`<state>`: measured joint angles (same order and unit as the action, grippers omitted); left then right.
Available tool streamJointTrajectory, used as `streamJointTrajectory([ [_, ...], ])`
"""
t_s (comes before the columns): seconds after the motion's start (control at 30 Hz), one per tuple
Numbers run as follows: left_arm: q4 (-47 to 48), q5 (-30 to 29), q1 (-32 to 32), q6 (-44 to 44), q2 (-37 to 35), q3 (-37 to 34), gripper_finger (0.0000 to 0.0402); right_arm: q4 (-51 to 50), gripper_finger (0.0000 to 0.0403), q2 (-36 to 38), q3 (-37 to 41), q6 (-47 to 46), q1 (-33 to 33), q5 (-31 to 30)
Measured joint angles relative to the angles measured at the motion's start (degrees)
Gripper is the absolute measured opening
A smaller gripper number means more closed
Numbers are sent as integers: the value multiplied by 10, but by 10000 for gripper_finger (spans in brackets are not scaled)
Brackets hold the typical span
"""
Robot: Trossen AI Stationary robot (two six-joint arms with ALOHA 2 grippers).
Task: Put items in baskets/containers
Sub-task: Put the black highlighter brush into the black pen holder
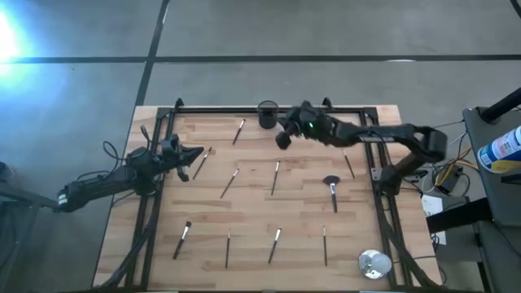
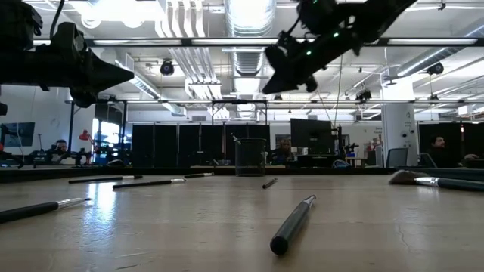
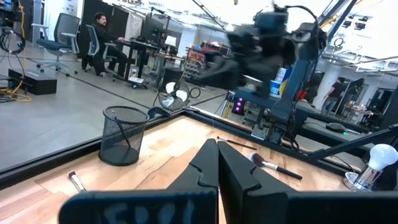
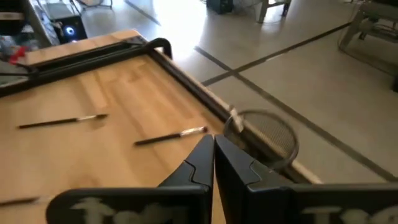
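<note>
The black mesh cup stands at the table's far edge near the middle, with one brush leaning inside it, its tip above the rim. Several thin brushes lie flat on the wood, among them one left of the cup, one at the centre and a fan-headed one. My right gripper hovers shut and empty in the air, just on the near right of the cup. My left gripper is shut and empty, held level above the table's left side.
A white light bulb in a silver base stands at the near right corner. A black metal frame runs along the table's far and side edges. More brushes lie along the near side. Bare wood lies between the brushes at the table's centre.
</note>
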<state>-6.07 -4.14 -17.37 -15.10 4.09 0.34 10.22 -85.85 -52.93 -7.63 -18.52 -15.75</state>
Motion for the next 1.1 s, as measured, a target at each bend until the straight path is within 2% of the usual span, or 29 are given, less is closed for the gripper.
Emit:
streamJointTrajectory([
  [0.17,-2,0,0,-1,1,0,0,0,8,70,79,-62,75,-65],
  [0.33,-11,0,0,-1,1,0,0,-42,8,120,133,-154,158,-165],
  [0.5,-15,-1,0,-1,2,0,0,-188,8,153,135,-295,231,-212],
  [0.67,-27,-2,0,-9,3,0,0,-352,8,155,107,-482,313,-248],
  [0.87,-25,-3,0,-11,6,0,0,-489,8,125,71,-691,396,-231],
  [1.1,-27,-1,0,-14,11,0,0,-574,9,63,18,-891,478,-112],
])
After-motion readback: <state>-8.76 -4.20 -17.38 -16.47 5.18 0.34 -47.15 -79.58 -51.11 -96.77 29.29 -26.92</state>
